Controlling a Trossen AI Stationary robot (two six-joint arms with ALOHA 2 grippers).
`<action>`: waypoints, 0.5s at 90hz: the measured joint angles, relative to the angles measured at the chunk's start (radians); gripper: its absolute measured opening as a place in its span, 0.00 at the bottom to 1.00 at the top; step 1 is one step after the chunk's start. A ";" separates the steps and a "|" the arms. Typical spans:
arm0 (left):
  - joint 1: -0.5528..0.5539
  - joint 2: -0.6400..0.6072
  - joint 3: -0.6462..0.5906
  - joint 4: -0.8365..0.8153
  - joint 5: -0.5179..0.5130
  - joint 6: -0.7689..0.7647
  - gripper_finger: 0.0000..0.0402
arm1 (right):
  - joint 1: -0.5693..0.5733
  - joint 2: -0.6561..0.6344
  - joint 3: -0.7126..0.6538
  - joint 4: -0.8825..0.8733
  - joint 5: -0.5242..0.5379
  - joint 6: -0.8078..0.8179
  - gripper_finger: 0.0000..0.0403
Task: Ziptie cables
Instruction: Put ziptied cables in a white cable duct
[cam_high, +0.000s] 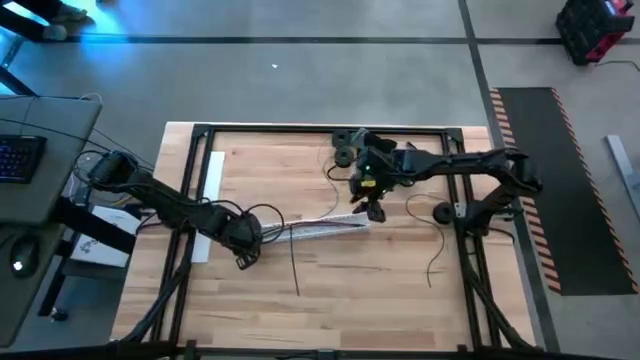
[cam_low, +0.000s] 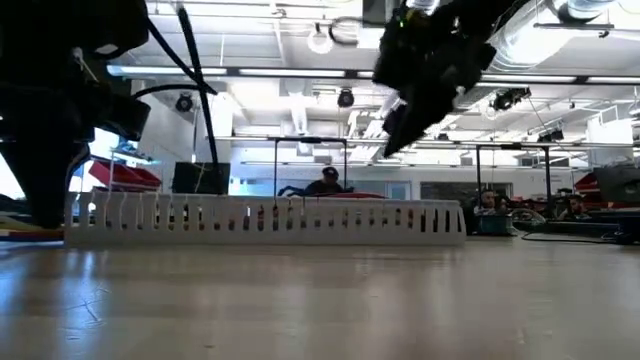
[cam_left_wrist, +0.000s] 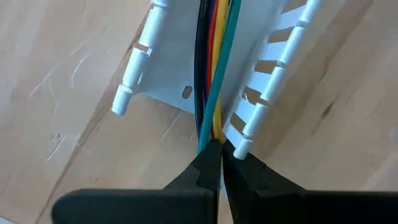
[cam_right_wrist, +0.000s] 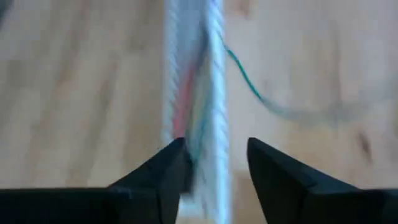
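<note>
Pale wooden tabletop (cam_high: 330, 290) fills the frame from above, boxed in by a black metal frame, with grey floor all around. Dead centre lie the cables (cam_left_wrist: 214, 74), a bundle of black, red, yellow and green strands running down the trough of a white slotted cable duct (cam_high: 325, 228) that lies across the middle of the table. At the duct's left end, the left gripper (cam_left_wrist: 219, 163) has its fingers pinched together on the bundle, right where the wires leave the open end of the channel. Over at the other end, the right gripper (cam_right_wrist: 214, 163) hangs above the duct with its fingers parted, one on each side of the white walls; the low view shows it up off the table. A loose green wire (cam_right_wrist: 249, 81) curls away beside the duct there. More stray dark wires (cam_high: 432, 240) sprawl on the wood nearer the right arm. Black round parts (cam_high: 347, 147) sit by the far edge.
</note>
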 joint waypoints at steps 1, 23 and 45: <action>0.000 0.000 0.000 0.002 0.000 0.000 0.00 | 0.005 0.004 0.000 0.012 0.000 0.000 0.29; 0.000 0.000 0.000 0.014 0.001 0.000 0.00 | 0.103 0.130 0.000 0.177 0.082 0.054 0.02; 0.000 0.000 0.000 0.015 0.001 0.007 0.00 | 0.115 0.227 -0.001 0.184 0.157 0.080 0.00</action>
